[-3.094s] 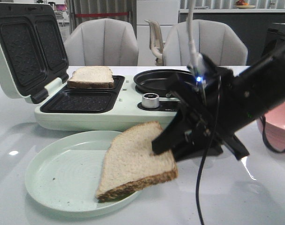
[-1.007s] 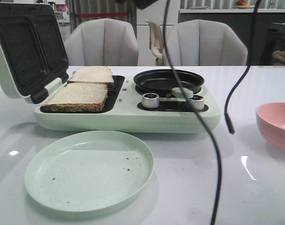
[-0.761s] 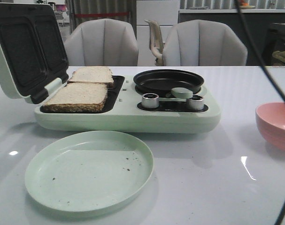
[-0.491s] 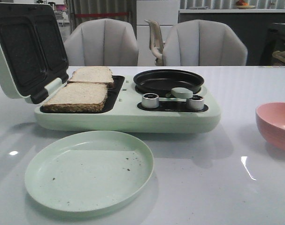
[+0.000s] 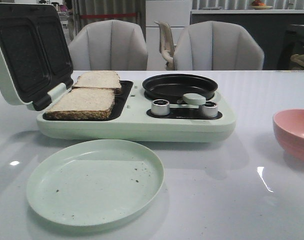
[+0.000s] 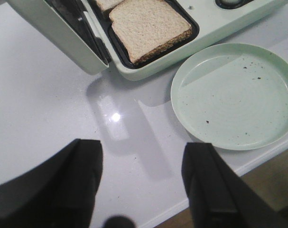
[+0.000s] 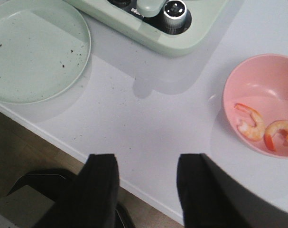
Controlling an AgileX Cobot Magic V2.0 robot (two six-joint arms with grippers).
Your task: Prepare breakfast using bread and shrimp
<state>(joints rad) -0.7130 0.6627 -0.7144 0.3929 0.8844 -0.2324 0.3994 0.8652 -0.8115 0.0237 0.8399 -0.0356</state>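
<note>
Two bread slices lie in the open sandwich maker [image 5: 136, 125]: the near slice [image 5: 81, 103] in the front well, the far slice [image 5: 98, 80] behind it. The near slice also shows in the left wrist view [image 6: 148, 26]. Two orange-red shrimp [image 7: 251, 124] [image 7: 280, 134] lie in the pink bowl [image 7: 238, 90], seen at the right edge of the front view [image 5: 292, 132]. My left gripper [image 6: 141, 156] is open and empty above the table's near left edge. My right gripper [image 7: 147, 168] is open and empty above the table's near edge, left of the bowl. Neither gripper shows in the front view.
An empty pale green plate [image 5: 94, 181] with crumbs sits in front of the sandwich maker. The maker's lid [image 5: 26, 50] stands open at the left. A round black pan [image 5: 179, 86] and two knobs [image 5: 161, 107] [image 5: 209, 109] are on its right half. Two chairs stand behind the table.
The right arm carried the second bread slice from over the plate into the maker's front well, let go, and withdrew out of the front view with its cable.
</note>
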